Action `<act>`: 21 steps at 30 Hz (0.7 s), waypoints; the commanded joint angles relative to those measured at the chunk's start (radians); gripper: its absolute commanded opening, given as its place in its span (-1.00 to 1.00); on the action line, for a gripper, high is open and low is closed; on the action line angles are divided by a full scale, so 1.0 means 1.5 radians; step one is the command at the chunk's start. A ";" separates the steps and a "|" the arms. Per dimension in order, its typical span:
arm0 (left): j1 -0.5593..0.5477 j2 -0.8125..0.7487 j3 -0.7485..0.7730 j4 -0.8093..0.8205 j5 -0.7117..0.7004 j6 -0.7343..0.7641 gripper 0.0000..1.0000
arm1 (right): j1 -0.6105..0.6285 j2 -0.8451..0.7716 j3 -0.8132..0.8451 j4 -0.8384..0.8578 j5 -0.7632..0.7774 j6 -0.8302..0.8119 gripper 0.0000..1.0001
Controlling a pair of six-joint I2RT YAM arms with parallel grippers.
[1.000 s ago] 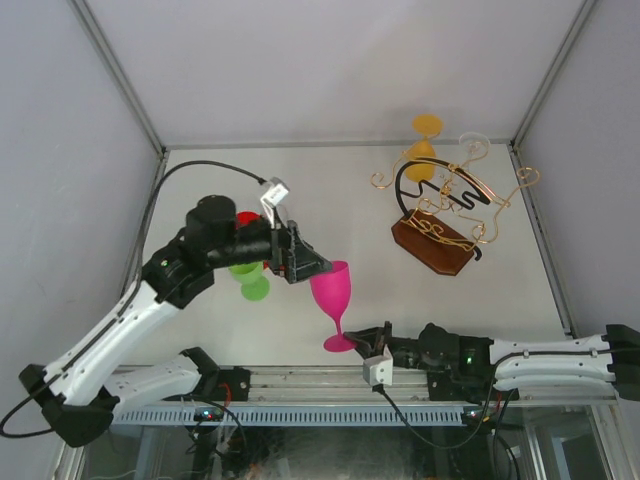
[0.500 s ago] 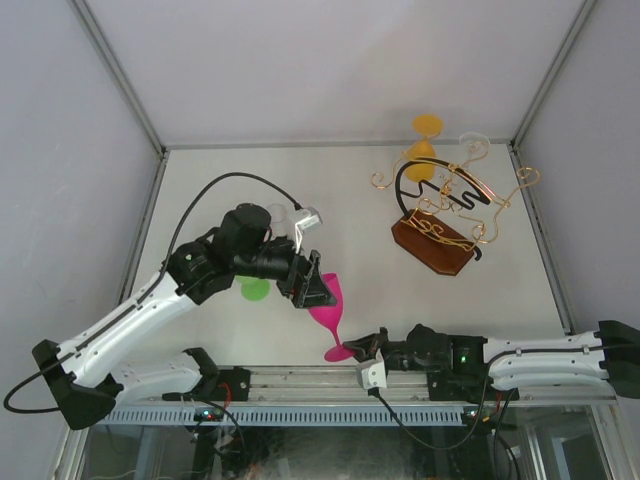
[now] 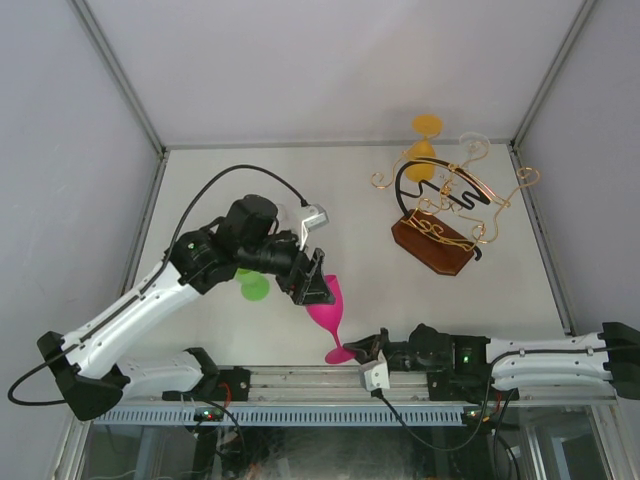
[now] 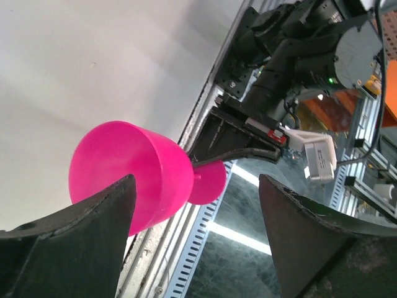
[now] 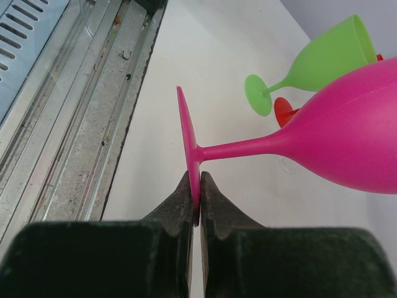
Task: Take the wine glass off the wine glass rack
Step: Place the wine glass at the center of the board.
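The wine glass rack (image 3: 432, 245), a brown base with a black arch and gold wire arms, stands at the back right. An orange glass (image 3: 424, 150) and a clear glass (image 3: 472, 143) hang on it. A pink wine glass (image 3: 326, 305) is tilted near the front edge. My right gripper (image 3: 368, 350) is shut on the rim of its foot (image 5: 188, 139), seen edge-on in the right wrist view. My left gripper (image 3: 316, 285) is open at the bowl (image 4: 130, 167), which lies against its left finger (image 4: 68, 248).
A green glass (image 3: 253, 288) stands left of the pink one, partly under my left arm; it also shows in the right wrist view (image 5: 322, 56) beside a red glass (image 5: 286, 112). The metal front rail (image 3: 300, 385) runs just below the pink foot.
My left arm has moved a little towards the front, and its gripper now sits over the pink bowl. The pink glass has tipped. My right gripper still pinches the foot.
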 commanded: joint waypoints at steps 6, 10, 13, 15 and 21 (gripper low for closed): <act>-0.002 0.006 0.004 -0.044 0.168 0.132 0.66 | -0.002 -0.029 0.025 0.018 -0.055 0.011 -1.00; -0.002 0.013 0.008 -0.052 0.193 0.132 0.60 | -0.001 -0.037 0.026 0.016 -0.054 0.012 -1.00; -0.002 0.007 0.002 -0.048 0.214 0.128 0.46 | -0.001 -0.034 0.026 0.012 -0.031 0.011 -1.00; -0.002 0.004 -0.006 -0.046 0.216 0.125 0.39 | -0.001 -0.033 0.025 0.010 -0.019 0.010 -1.00; -0.002 -0.018 -0.032 -0.057 0.228 0.150 0.35 | -0.003 -0.053 0.012 0.028 -0.029 0.013 -1.00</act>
